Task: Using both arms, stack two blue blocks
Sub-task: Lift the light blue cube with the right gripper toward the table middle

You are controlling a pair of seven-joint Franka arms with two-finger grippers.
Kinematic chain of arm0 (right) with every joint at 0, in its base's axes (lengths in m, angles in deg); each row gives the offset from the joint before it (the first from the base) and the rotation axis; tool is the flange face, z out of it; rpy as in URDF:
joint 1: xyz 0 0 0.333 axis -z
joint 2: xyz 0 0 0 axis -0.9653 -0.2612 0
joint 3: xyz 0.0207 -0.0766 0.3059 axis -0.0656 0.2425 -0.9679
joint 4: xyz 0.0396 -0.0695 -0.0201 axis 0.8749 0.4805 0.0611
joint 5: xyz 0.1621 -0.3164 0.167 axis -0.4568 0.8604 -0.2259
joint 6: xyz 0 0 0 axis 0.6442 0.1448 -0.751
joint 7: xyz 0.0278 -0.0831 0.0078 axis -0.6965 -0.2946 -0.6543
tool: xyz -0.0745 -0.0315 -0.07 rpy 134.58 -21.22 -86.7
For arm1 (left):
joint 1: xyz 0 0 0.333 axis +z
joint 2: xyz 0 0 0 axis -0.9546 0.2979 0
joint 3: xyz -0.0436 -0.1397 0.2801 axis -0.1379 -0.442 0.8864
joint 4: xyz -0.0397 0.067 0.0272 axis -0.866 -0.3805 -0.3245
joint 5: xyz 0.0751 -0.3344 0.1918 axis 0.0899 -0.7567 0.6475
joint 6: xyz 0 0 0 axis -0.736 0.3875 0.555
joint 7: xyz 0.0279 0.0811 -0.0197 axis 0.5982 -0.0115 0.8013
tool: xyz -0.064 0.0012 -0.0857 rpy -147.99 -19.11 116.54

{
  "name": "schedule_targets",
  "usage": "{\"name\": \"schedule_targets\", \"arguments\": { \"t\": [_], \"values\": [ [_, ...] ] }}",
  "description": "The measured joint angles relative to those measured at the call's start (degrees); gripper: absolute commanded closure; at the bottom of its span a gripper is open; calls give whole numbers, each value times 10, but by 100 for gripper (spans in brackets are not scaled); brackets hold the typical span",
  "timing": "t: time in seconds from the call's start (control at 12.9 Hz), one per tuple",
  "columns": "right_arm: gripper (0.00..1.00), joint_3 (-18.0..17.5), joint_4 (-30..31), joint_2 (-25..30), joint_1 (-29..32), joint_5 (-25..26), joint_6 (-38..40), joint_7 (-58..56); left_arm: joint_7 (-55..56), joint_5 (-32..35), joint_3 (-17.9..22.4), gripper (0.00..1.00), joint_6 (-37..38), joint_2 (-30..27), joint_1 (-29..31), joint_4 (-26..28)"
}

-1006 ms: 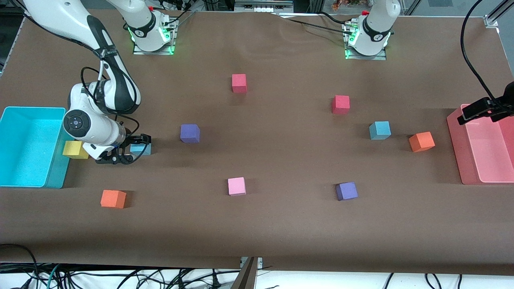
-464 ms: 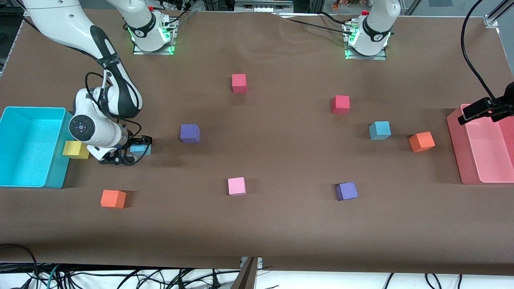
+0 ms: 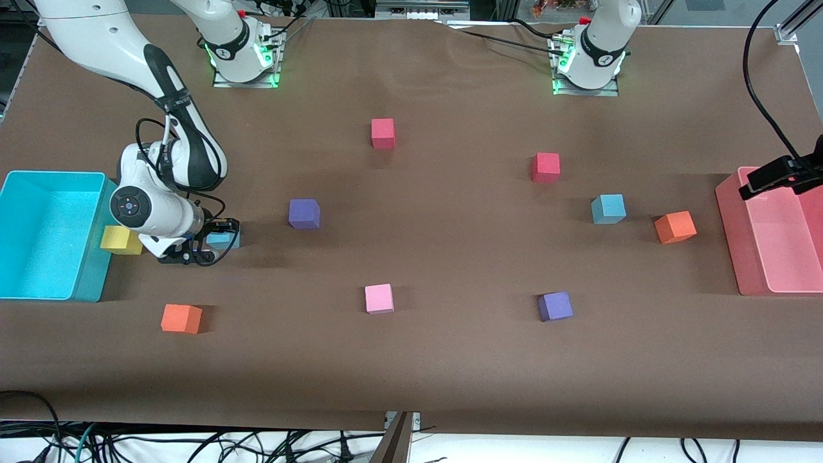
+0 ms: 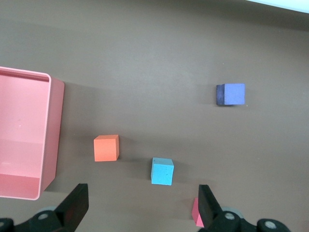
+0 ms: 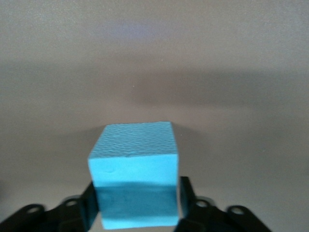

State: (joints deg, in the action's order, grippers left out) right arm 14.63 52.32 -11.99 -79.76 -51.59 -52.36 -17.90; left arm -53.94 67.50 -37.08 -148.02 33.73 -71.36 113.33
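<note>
One blue block (image 3: 224, 240) sits near the cyan bin at the right arm's end of the table. My right gripper (image 3: 207, 242) is low over the table and closing on it. In the right wrist view the block (image 5: 134, 164) fills the gap between the two black fingers (image 5: 90, 200), which are closing on its sides. The other blue block (image 3: 608, 208) stands free toward the left arm's end and also shows in the left wrist view (image 4: 162, 170). My left gripper (image 3: 768, 179) hangs open and empty over the pink bin's edge (image 4: 142, 212).
A cyan bin (image 3: 19, 296) and a yellow cube (image 3: 119, 239) are beside the right gripper. A pink bin (image 3: 730, 212) is under the left gripper. Orange cubes (image 3: 181, 318) (image 3: 675, 227), purple cubes (image 3: 304, 213) (image 3: 555, 306), red cubes (image 3: 383, 133) (image 3: 546, 167) and a pink cube (image 3: 379, 298) lie scattered.
The right wrist shifted a little and its fingers closed in on the blue block. The left gripper barely moved.
</note>
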Motion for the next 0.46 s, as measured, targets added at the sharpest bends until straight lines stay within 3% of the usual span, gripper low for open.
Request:
{"name": "schedule_targets", "arguments": {
  "t": [0.15, 0.23, 0.46],
  "values": [
    [93, 0, 0, 1, 0, 0, 0, 0, 0, 0, 0, 0, 0, 0, 3, 0],
    [100, 0, -1, 1, 0, 0, 1, -1, 0, 0, 0, 0, 0, 0, 4, 0],
    [100, -5, -14, 1, -3, 0, 3, -2, 0, 0, 0, 0, 0, 0, 4, -1]
  ]
}}
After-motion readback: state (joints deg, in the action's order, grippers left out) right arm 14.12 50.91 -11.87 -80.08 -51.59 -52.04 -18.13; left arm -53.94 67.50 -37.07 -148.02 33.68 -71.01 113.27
